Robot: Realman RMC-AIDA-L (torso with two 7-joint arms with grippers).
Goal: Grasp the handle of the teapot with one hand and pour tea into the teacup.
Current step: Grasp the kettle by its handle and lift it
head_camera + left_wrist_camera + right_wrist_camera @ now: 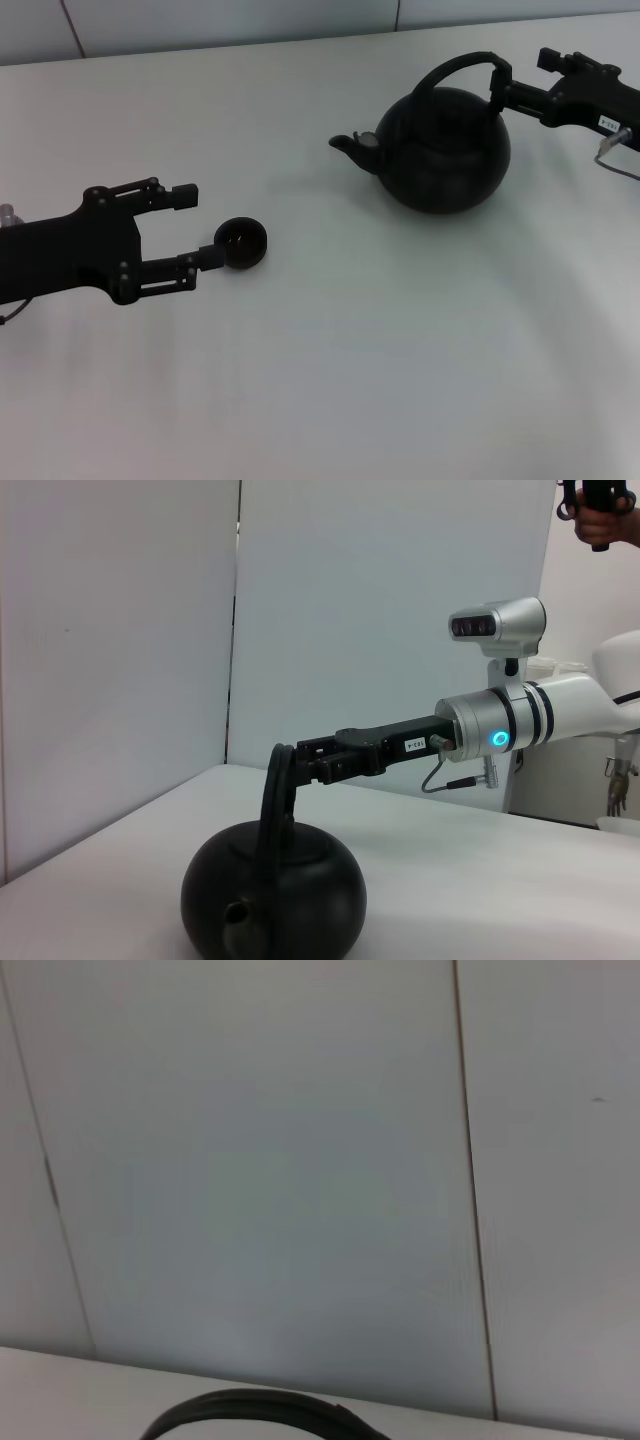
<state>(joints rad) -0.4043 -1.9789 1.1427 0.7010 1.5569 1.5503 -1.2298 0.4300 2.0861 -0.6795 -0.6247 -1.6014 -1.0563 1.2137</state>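
The teapot (445, 150) sits on the white table (400, 350) in the upper right of the head view, spout pointing left, with the right gripper (503, 85) open at its handle (455, 68). At centre-left, the left gripper (198, 228) is spread open, its lower fingertip well above the small teacup (241, 243).

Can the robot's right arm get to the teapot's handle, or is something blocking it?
Probably yes. The right pincer is already at the handle of the teapot, and nothing sits between them.

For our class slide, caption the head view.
Right gripper at teapot handle; left gripper near teacup.
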